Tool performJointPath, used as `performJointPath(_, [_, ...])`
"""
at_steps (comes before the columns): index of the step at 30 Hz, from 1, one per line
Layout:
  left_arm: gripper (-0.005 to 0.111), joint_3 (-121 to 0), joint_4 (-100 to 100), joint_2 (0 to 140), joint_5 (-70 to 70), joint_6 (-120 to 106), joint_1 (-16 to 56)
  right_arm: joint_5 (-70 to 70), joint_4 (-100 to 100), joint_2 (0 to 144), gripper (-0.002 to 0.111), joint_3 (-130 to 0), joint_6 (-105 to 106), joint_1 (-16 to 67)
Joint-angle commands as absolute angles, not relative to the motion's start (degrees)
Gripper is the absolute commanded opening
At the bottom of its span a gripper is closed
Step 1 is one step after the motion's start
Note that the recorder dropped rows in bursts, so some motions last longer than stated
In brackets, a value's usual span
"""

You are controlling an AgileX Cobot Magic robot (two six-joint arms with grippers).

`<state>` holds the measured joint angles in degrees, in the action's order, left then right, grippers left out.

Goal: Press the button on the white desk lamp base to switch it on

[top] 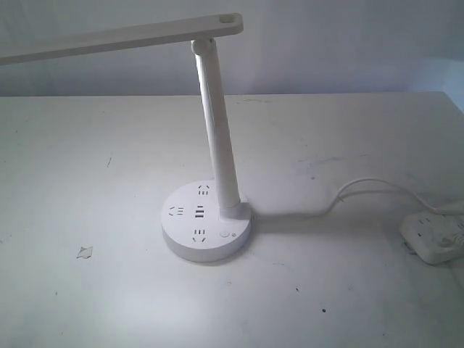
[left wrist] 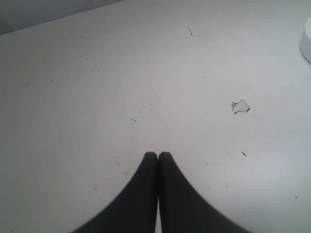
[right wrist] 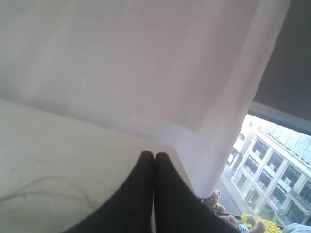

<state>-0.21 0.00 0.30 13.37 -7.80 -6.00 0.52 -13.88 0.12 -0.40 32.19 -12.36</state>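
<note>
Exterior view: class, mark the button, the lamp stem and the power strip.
button [top: 223,235], exterior view, its centre.
lamp stem [top: 219,130], exterior view, mid-length.
power strip [top: 433,239], exterior view, top face.

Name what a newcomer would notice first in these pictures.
The white desk lamp base stands at the centre of the exterior view, its stem rising to a long flat head at the upper left. The button sits on the base's near right. A white cable runs right toward a power strip.
</note>
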Motion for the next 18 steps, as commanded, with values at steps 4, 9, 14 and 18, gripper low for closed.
performJointPath(4, [0.000, 0.00, -0.58, 0.00, 13.24, -7.71, -6.09, 7.70, -7.90, 0.00, 0.000, 0.00, 32.25, -12.59])
performJointPath(9, [0.000, 0.00, -0.58, 0.00, 13.24, -7.71, -6.09, 21.00, -0.37, 0.00, 0.000, 0.00, 32.21, -12.59])
performJointPath(14, [0.000, 0.00, -0.58, 0.00, 13.24, -7.71, -6.09, 20.90, -0.37, 0.00, 0.000, 0.00, 32.21, -12.59])
performJointPath(18, [0.000, 0.00, -0.58, 0.00, 13.24, -7.71, -6.09, 19.61, -0.48, 0.00, 0.000, 0.00, 32.21, -12.59])
